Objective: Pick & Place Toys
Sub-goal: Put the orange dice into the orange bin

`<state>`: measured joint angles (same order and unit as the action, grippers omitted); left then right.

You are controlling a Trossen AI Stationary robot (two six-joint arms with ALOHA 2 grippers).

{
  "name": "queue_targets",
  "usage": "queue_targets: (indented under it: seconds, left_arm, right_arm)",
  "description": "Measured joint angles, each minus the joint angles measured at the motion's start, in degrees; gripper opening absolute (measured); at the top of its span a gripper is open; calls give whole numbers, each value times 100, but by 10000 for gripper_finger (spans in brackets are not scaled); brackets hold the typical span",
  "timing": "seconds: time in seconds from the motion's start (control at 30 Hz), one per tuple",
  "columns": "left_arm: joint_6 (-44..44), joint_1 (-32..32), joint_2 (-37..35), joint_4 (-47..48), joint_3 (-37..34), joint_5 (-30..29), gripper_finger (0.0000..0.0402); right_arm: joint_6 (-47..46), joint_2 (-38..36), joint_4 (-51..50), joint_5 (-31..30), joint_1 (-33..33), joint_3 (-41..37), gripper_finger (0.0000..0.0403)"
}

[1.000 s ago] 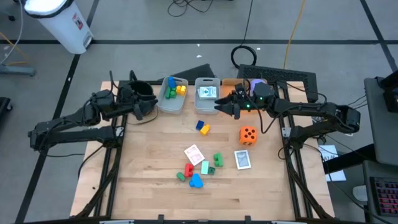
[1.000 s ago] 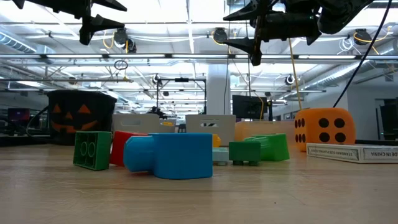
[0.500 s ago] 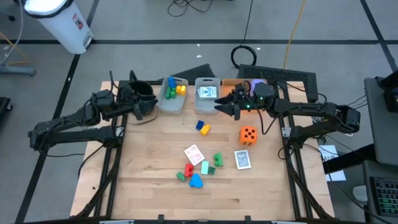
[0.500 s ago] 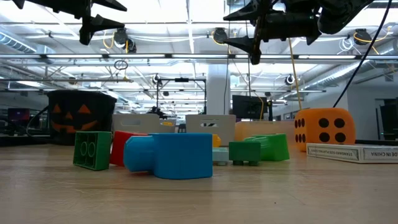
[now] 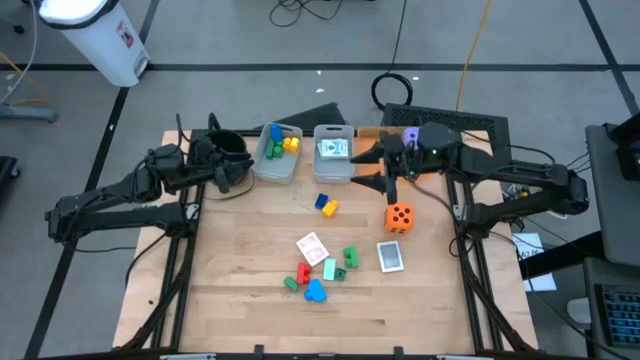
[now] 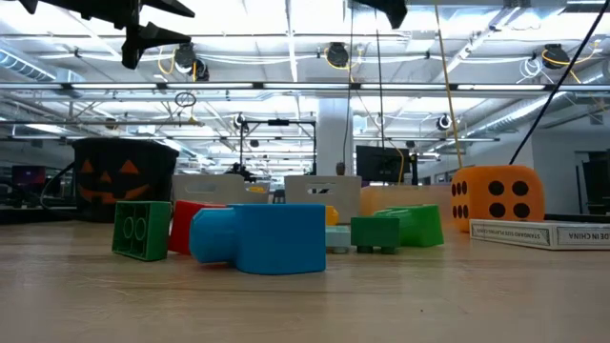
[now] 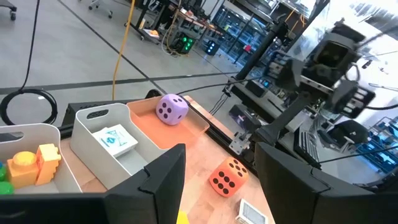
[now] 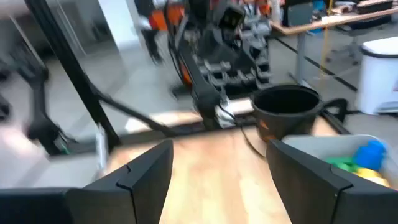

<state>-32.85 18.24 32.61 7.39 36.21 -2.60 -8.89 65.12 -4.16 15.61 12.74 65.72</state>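
Observation:
My left gripper (image 5: 238,172) is open and empty, up off the table at the far left beside the black pot (image 5: 226,146). My right gripper (image 5: 384,168) is open and empty, high above the table next to the bin holding a card (image 5: 333,149). The orange die (image 5: 399,217) rests on the table, near-right of it. The purple die (image 7: 171,108) sits in the flat orange tray (image 7: 186,127). A blue and a yellow block (image 5: 325,205), two cards (image 5: 312,247) (image 5: 390,256) and a cluster of green, red and blue blocks (image 5: 318,275) lie mid-table.
A clear bin (image 5: 277,152) at the far side holds blue, yellow and green blocks. The pot bears a pumpkin face in the low view (image 6: 124,181). Bare wood (image 5: 240,290) lies along the near side and left of the block cluster.
My right gripper has gone up, almost out of the top of the low view, and drawn back a little toward the table's right edge while turning. The toys have stayed where they were.

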Motion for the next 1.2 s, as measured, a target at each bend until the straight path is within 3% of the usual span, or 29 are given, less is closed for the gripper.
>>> queue_targets:
  seconds: [0.13,0.37,0.6,0.83,1.2]
  left_arm:
    - [1,0,-1,1,0,-1,198]
    - [-1,0,-1,1,0,-3,198]
    - [1,0,-1,1,0,-3,198]
    - [1,0,-1,1,0,-5,198]
    - [-1,0,1,-163,0,-52,198]
  right_arm:
    - [402,-2,-636,-506,-243,133,251]
    - [262,-3,-976,-513,-149,-135,251]
    - [825,84,-2658,-1074,-255,-164,251]
    - [704,126,-4120,-1115,-269,-170,251]
    - [495,98,-4293,-1114,-261,-169,251]
